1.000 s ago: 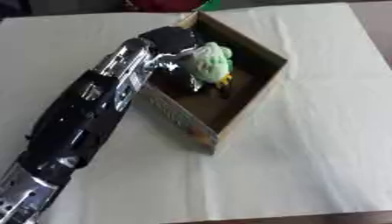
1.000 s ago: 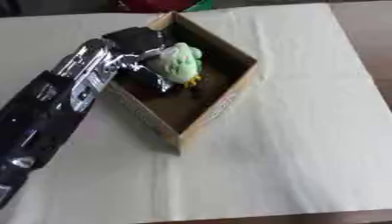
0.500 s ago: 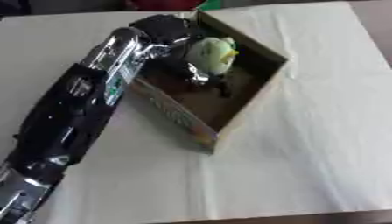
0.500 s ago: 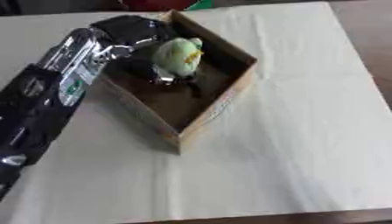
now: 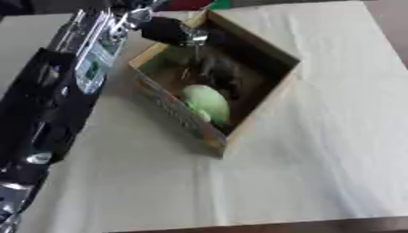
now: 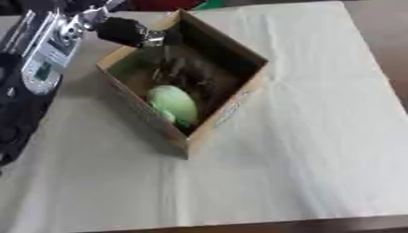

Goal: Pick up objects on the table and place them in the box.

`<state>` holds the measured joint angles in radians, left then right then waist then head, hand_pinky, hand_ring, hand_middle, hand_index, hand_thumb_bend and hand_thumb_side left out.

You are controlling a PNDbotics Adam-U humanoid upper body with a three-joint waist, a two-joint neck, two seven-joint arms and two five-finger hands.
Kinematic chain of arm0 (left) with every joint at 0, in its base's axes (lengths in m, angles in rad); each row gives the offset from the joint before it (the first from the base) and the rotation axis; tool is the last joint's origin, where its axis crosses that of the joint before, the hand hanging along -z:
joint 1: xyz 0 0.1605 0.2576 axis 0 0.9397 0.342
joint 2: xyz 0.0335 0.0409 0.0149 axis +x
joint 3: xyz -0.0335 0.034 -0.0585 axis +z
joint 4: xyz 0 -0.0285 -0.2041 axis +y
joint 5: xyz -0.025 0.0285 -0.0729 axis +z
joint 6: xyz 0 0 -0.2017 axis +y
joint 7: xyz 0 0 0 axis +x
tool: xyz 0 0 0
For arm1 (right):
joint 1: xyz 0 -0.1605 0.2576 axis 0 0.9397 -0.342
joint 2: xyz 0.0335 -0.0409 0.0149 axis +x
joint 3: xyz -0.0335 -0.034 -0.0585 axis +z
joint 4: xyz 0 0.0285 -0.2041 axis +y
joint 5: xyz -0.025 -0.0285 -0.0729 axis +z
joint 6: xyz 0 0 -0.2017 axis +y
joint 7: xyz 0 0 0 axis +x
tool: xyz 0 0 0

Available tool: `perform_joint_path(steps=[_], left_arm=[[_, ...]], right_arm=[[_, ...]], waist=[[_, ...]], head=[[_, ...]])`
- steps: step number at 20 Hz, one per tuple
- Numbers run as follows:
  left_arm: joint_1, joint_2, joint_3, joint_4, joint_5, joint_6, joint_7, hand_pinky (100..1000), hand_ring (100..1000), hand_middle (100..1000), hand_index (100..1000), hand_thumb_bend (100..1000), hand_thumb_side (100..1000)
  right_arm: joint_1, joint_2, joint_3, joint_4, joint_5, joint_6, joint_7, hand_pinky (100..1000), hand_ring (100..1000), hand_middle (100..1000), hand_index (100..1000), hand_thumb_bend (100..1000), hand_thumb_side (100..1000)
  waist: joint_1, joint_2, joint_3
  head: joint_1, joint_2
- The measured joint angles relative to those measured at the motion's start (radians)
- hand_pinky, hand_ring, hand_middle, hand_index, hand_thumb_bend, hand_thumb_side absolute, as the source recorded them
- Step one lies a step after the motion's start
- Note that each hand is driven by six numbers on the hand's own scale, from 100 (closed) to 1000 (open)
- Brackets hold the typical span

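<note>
Two objects are showing inside the open brown cardboard box (image 5: 263,98): a dark one and, in front of it, a pale green rounded soft toy (image 5: 206,103), lying on the box floor against the near wall, below and nearer the camera than the robot's hand. The cream cloth-covered table (image 5: 318,150) is spreading out around the box, and no other loose object is showing on it.

Further back, the left hand (image 6: 127,31) is hovering over the box's far-left rim, its black fingers dipping toward the interior; nothing is sitting between them, but the blur is hiding how far they are spread, so I cannot tell whether they are straight or curled. The black and silver left arm (image 5: 56,91) is running down the near-left side of the view. The right hand is not showing anywhere.

Judging from this, the release step is finishing: the toy is resting apart from the hand. The next move is likely calling for lifting the hand clear of the rim without catching the cardboard wall, then looking for anything remaining to collect.
</note>
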<state>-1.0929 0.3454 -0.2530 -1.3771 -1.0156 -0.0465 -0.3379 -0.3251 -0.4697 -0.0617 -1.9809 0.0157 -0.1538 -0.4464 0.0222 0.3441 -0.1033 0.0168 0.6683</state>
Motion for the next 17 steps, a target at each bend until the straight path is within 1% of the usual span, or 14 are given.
perform_joint_path(steps=[1,2,3,4,5,6,7,8,9,10,12,14,15,17], left_arm=[[0.002,0.007,0.006,-0.019,0.016,0.006,0.003,657,842,828,908,663,1000],[0.005,0.013,0.014,-0.039,0.033,0.014,0.007,656,838,825,905,653,1000],[0.009,0.021,0.023,-0.062,0.052,0.024,0.015,645,819,812,892,584,1000],[0.015,0.029,0.034,-0.088,0.074,0.038,0.026,642,812,807,889,559,1000],[0.023,0.038,0.046,-0.115,0.099,0.056,0.042,632,787,793,884,421,972],[0.034,0.049,0.06,-0.149,0.131,0.079,0.065,627,772,785,882,313,935],[0.049,0.06,0.075,-0.184,0.167,0.106,0.094,620,746,772,872,100,948],[0.065,0.071,0.089,-0.223,0.208,0.136,0.13,619,742,766,870,100,860],[0.084,0.083,0.103,-0.263,0.254,0.168,0.171,616,719,751,858,100,818],[0.106,0.095,0.117,-0.306,0.305,0.2,0.219,614,712,744,850,100,813],[0.159,0.12,0.144,-0.399,0.416,0.259,0.331,602,692,734,836,100,835],[0.22,0.14,0.168,-0.49,0.535,0.305,0.45,597,684,738,837,100,869],[0.25,0.147,0.178,-0.528,0.596,0.316,0.51,596,684,742,839,100,880],[0.305,0.16,0.199,-0.574,0.705,0.304,0.624,595,683,740,840,100,902]], right_arm=[[0.0,0.0,0.0,0.0,0.0,0.0,-0.001,803,1000,684,813,100,1000],[0.0,0.0,0.0,0.0,0.0,-0.001,-0.002,803,1000,684,813,100,1000],[0.001,0.0,0.0,0.0,0.0,0.0,-0.003,802,1000,684,813,100,1000],[0.002,0.0,-0.001,0.0,0.0,0.0,-0.004,802,1000,684,813,100,1000],[0.004,0.0,-0.002,0.0,0.0,-0.001,-0.006,802,1000,685,813,100,1000],[0.006,0.0,-0.003,0.0,0.0,0.0,-0.007,802,1000,686,813,100,1000],[0.008,0.0,-0.005,0.0,0.0,0.0,-0.009,801,1000,688,814,100,1000],[0.008,0.0,-0.006,0.0,0.0,-0.002,-0.011,801,1000,688,814,100,1000],[0.008,-0.001,-0.006,0.0,0.0,-0.004,-0.013,801,995,691,816,100,1000],[0.008,-0.001,-0.007,0.0,0.0,-0.005,-0.016,801,994,692,816,100,1000],[0.001,-0.001,-0.01,0.0,0.0,-0.009,-0.025,800,989,697,818,100,1000],[-0.011,-0.004,-0.012,0.0,0.0,-0.015,-0.032,799,984,699,820,100,1000],[-0.017,-0.007,-0.012,0.0,-0.001,-0.018,-0.035,799,982,702,822,100,1000],[-0.03,-0.011,-0.012,0.0,-0.003,-0.025,-0.041,799,978,710,824,100,1000]], waist=[[0.0,-0.001,0.001],[-0.001,-0.003,0.002],[-0.001,-0.006,0.005],[-0.002,-0.008,0.007],[-0.003,-0.011,0.01],[-0.004,-0.013,0.013],[-0.004,-0.015,0.017],[-0.004,-0.018,0.021],[-0.004,-0.021,0.025],[-0.005,-0.023,0.03],[-0.009,-0.027,0.04],[-0.014,-0.031,0.048],[-0.016,-0.033,0.052],[-0.018,-0.036,0.058]], head=[[0.0,0.0],[0.0,0.001],[-0.001,0.001],[-0.001,0.002],[-0.002,0.004],[-0.002,0.007],[-0.003,0.008],[-0.003,0.009],[-0.004,0.009],[-0.006,0.011],[-0.01,0.018],[-0.011,0.026],[-0.011,0.027],[-0.011,0.031]])
